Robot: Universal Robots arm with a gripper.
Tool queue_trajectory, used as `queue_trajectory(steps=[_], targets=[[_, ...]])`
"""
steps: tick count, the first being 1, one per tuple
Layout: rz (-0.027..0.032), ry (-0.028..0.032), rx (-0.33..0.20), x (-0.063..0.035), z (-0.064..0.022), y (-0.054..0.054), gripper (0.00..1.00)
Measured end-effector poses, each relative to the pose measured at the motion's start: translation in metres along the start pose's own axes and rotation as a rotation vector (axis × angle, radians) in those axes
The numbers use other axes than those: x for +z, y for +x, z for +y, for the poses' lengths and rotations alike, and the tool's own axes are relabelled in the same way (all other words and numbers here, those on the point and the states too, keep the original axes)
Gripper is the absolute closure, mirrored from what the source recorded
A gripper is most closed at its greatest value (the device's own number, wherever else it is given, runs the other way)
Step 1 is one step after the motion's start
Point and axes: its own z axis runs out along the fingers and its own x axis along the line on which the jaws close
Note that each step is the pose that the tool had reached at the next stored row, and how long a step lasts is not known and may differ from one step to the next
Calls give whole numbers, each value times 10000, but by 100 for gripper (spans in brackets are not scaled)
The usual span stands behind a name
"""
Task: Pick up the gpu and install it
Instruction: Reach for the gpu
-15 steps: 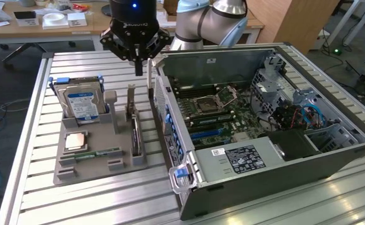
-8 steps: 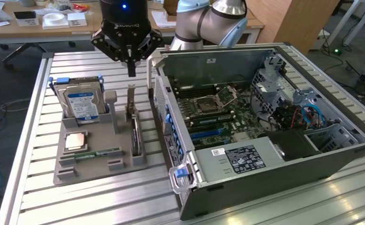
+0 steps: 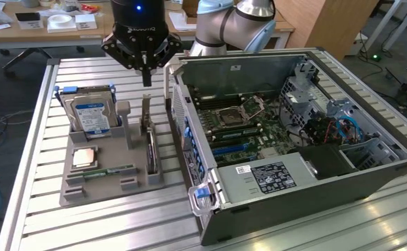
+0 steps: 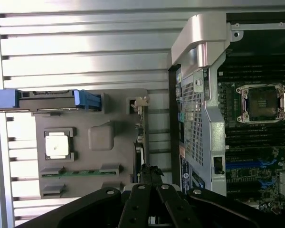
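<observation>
Gpu (image 3: 151, 149) standing on edge in the grey holder (image 3: 120, 183), just under the fingers (image 3: 146, 74).

The gripper (image 3: 146, 82) hangs over the table (image 3: 85, 225) with its fingers pressed together and pinching nothing. The tips point straight down at the card's far end, where the silver bracket rises, with a small gap between. The card sits in the slot on the holder's side next to the open computer case (image 3: 294, 188). Its long axis runs parallel to the case's side wall, from the bracket end below the fingers toward the holder's near edge. In the wrist view the gpu (image 4: 139, 140) shows as a thin edge-on strip running lengthwise away from the closed tips (image 4: 150, 170). The hard drive (image 3: 92, 117) stands well off, toward the exterior view's left.
</observation>
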Motion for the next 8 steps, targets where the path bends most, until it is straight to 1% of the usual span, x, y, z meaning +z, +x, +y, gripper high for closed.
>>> queue_trajectory(steps=[8], targets=[[0,0,-1,-1,-22,6,89]])
